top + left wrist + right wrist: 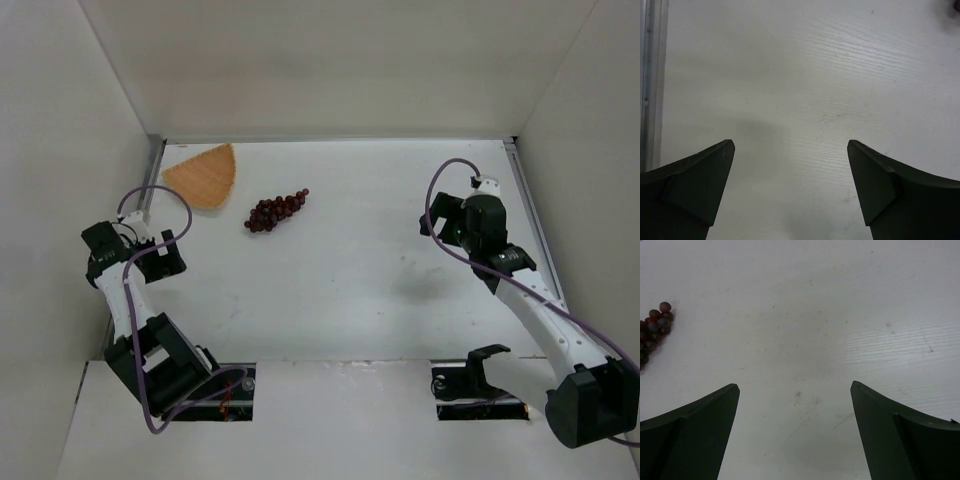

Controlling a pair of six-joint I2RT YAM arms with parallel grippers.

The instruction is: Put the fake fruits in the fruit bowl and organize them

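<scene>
The bunch of dark red-purple grapes (275, 211) lies on the white table, just right of the tan woven wedge basket (205, 177) at the back left. The basket holds nothing. My left gripper (172, 252) is open and empty, low over the table in front of the basket; its wrist view shows only bare table between the fingers (790, 145). My right gripper (433, 222) is open and empty at the right, well away from the grapes. The grapes' tip shows at the left edge of the right wrist view (652, 327), far ahead of the gripper (795, 386).
White walls enclose the table on the left, back and right. A metal rail (650, 75) runs along the table's left edge beside my left gripper. A rail (530, 215) also lines the right edge.
</scene>
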